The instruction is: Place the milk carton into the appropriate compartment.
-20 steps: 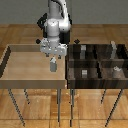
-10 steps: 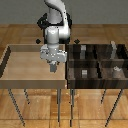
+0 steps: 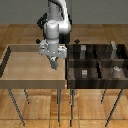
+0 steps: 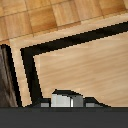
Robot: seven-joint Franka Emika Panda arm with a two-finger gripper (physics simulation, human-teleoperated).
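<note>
Milk carton (image 4: 64, 99), cut off at the wrist view's edge, seemingly clamped between the jaws.

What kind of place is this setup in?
Probably a simulated sorting workstation: a light wooden tray and a dark compartmented bin on thin metal legs over a wood-tiled floor, with a robot arm above the tray.

I see my gripper (image 3: 54, 64) over the light tray (image 3: 20, 67), close to its edge beside the dark bin (image 3: 95, 70). Small grey blocks (image 3: 84, 73) sit beyond it.
</note>
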